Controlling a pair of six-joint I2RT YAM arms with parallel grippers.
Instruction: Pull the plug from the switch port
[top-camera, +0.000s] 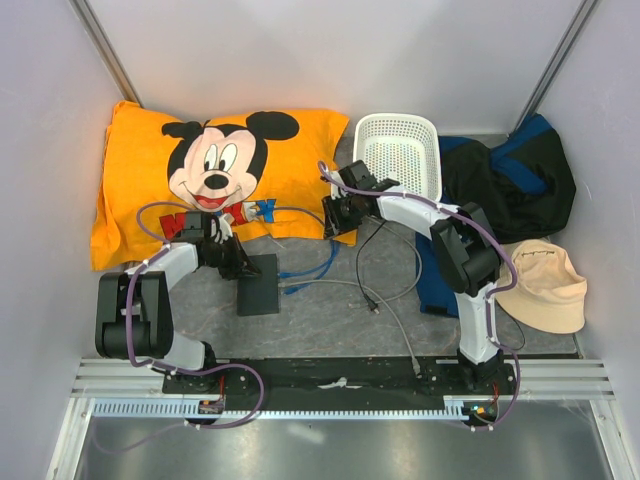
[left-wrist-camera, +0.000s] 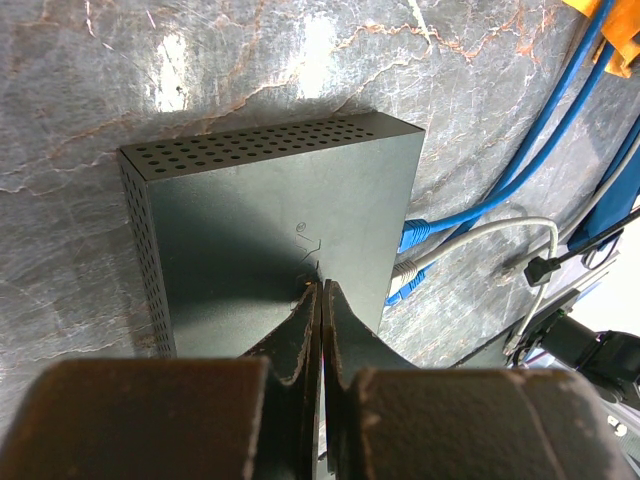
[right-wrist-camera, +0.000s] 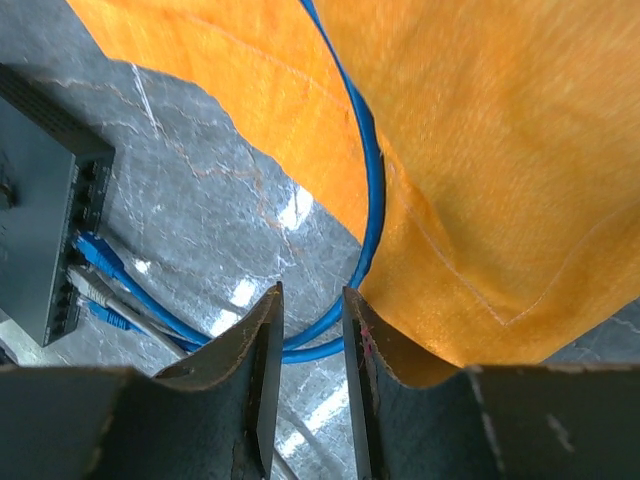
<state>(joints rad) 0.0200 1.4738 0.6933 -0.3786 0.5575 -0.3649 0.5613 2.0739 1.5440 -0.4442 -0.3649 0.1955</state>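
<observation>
The switch port (top-camera: 260, 286) is a flat dark-grey box on the marble table, and it lies in the middle of the left wrist view (left-wrist-camera: 270, 210). Two blue plugs (left-wrist-camera: 413, 235) and a grey plug (left-wrist-camera: 403, 268) sit in the sockets on its right edge. My left gripper (left-wrist-camera: 320, 287) is shut and empty, with its tips on the box's top near that edge. It also shows in the top view (top-camera: 240, 265). My right gripper (right-wrist-camera: 310, 300) is open above a loop of blue cable (right-wrist-camera: 325, 345), by the orange cloth's corner. The switch port (right-wrist-camera: 40, 220) lies to its left.
An orange Mickey Mouse cloth (top-camera: 215, 170) lies at the back left, with a white basket (top-camera: 400, 150) to its right. A dark bag (top-camera: 515, 180) and a beige hat (top-camera: 545, 285) are at the right. Grey and black cables (top-camera: 385, 295) trail across the middle.
</observation>
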